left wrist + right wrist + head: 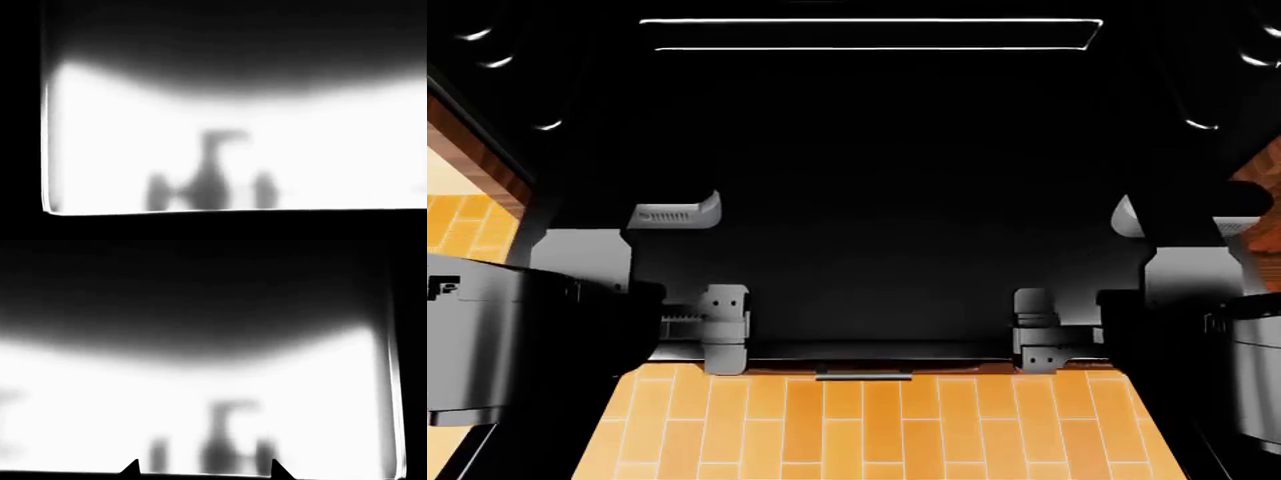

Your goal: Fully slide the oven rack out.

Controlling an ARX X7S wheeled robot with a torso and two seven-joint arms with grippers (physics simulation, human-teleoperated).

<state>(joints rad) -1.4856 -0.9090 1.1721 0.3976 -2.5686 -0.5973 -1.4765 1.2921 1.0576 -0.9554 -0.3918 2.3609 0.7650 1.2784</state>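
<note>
The step in hand looks like the grasp on the front edge of the oven rack [868, 260], with the pull outward not yet finished. In the head view both grippers sit at the rack's thin pale front rim, the left gripper [726, 330] toward its left end and the right gripper [1044, 332] toward its right end. The wide glossy black shelf stretches away from the jaws into the dark oven cavity [868, 120], and its front rim runs straight between the two grippers.

The right gripper looks open; how the left jaws stand cannot be told. In the head view the finger blocks overlap the rim, but it is too dark to see whether they pinch it or merely flank it. The right wrist view shows only two small dark tips at the frame edge, apart from one another, with a bright blurred surface ahead of them. The left wrist view shows no fingers at all, only the same bright glare and vague dark shapes.

Judging by how much black shelf still lies inside the cavity, the rack seems only partly drawn. The next move probably calls for both arms to pull back evenly toward the robot, kept level, so the rack does not skew on its runners. Below the rim lies an orange tiled floor [868, 430].
</note>
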